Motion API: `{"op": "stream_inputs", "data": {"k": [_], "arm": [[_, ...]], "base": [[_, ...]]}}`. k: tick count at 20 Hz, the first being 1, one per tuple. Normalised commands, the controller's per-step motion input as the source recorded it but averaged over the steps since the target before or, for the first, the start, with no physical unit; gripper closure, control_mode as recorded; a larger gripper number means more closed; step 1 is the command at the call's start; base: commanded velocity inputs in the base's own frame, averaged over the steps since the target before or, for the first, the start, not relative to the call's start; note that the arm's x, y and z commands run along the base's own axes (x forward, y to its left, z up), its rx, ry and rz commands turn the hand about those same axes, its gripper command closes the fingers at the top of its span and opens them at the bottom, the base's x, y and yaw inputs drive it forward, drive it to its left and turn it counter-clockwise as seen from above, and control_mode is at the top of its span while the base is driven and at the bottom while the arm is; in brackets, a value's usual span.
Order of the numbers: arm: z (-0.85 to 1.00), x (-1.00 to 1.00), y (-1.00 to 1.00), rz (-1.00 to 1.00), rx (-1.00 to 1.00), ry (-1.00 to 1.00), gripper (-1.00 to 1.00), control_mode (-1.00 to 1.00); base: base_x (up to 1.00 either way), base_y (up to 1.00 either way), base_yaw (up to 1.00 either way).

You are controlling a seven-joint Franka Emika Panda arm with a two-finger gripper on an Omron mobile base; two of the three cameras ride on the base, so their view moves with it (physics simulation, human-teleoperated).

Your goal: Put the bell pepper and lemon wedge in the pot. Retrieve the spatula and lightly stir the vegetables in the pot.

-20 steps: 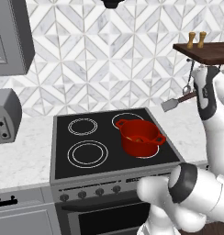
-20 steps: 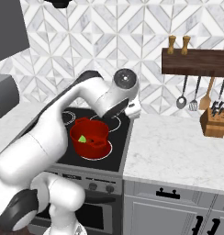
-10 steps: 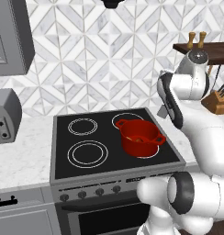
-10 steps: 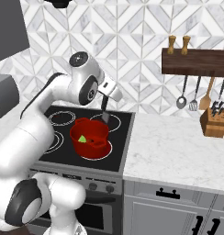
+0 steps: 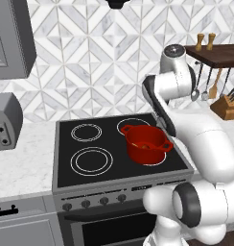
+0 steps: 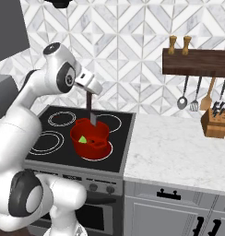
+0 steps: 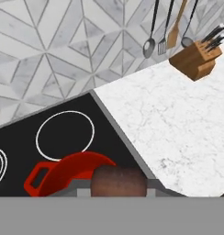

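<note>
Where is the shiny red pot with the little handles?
The glossy red pot sits on the black stove's front right burner in both base views, beside the white marble counter.

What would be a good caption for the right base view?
Robot gripper holds a spatula upright above a red pot on the stove.

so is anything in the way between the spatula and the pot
Nothing visible is. The gripper is shut on the spatula, which hangs blade-down directly over the open red pot. Between the blade and the pot's mouth there is only air; green pieces already lie inside.
</note>
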Motion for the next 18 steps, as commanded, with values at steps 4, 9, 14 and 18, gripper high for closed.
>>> {"op": "stream_inputs", "data": {"k": [4,9,14,18], "arm": [[-0.42,0.05,0.29,0.0,-0.14,-0.03,1.0,-1.0],[-0.32,0.01,0.27,0.0,-0.02,0.0,1.0,-1.0],[-0.32,0.14,0.14,0.0,0.0,0.0,1.0,-1.0],[-0.43,0.29,0.0,0.0,0.0,0.0,1.0,-1.0]], "base": [[0.0,0.0,0.0],[0.0,0.0,0.0],[0.0,0.0,0.0],[0.0,0.0,0.0]]}}
